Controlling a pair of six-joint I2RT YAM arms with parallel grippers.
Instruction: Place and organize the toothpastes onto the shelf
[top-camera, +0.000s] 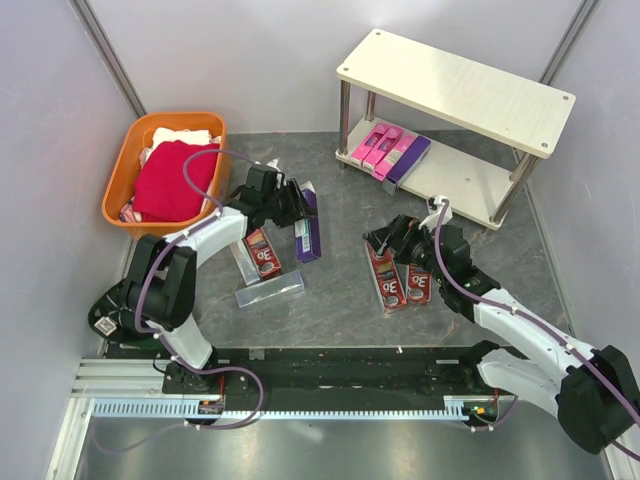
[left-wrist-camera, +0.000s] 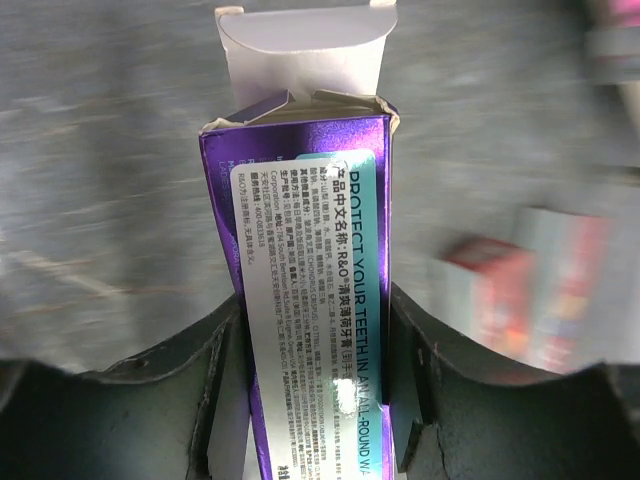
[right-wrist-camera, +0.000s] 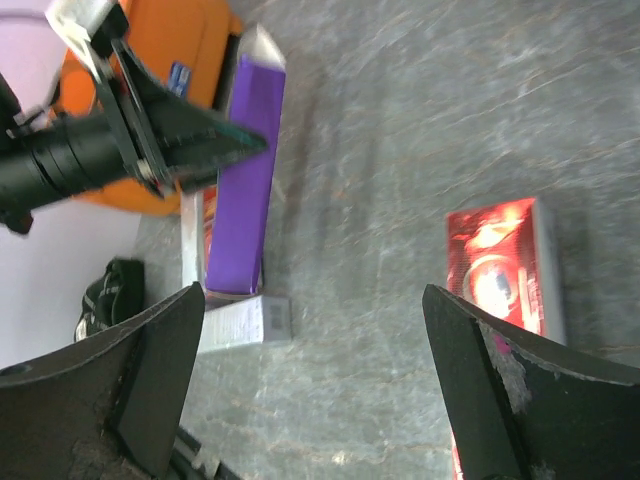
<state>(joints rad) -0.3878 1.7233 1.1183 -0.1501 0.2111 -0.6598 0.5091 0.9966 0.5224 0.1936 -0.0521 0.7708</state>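
Inside left end effector (left-wrist-camera: 312, 325), purple carton (left-wrist-camera: 300, 200)

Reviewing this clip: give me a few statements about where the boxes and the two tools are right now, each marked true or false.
1. The left tool is shut on a purple box. True.
2. The right tool holds a dark red box. False: its jaws stand open with nothing between them, and that box lies on the table.
3. The pink boxes lie on the top board of the shelf. False: they lie on its lower board.
4. The orange basket holds a red cloth. True.
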